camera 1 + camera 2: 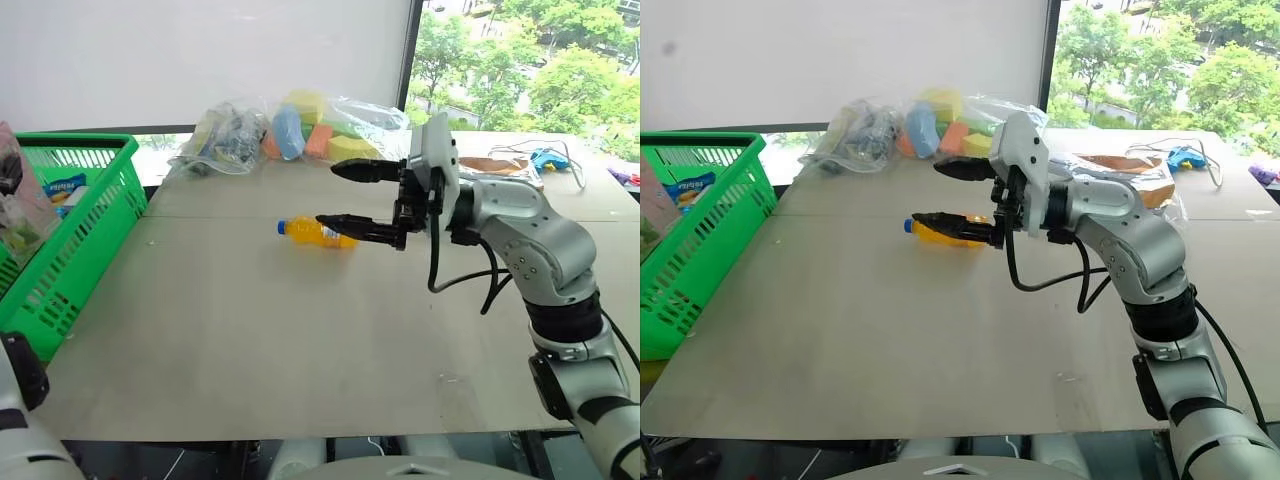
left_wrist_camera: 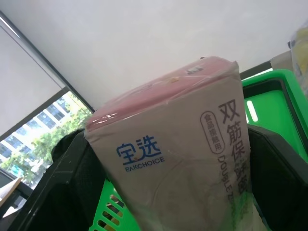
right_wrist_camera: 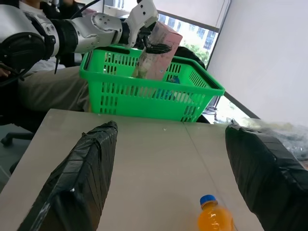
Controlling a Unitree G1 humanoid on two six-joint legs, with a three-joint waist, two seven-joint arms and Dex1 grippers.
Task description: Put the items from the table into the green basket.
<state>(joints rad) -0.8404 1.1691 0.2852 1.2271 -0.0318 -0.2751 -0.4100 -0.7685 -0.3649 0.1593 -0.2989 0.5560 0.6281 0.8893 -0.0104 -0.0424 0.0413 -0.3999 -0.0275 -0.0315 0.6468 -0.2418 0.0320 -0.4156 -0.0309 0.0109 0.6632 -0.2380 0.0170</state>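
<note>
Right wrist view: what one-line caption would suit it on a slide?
Open right gripper hovers over the orange bottle while the left gripper holds a pink box above the green basket.

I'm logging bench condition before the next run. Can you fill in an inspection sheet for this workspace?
Surface: table, pale board with a seam across it.
Job's things: orange bottle lying on its side mid-table; pink box upright over the green basket, which stands at the table's left edge with a blue packet inside.
Clutter: clear bags of coloured foam pieces at the far edge; blue tool far right.
Grippers: left gripper at the box's top, grip unclear; right gripper open, hovering level, both fingers well above the bottle.
Cables: black cable looping off the right arm.
Surroundings: white wall, window with trees.
</note>
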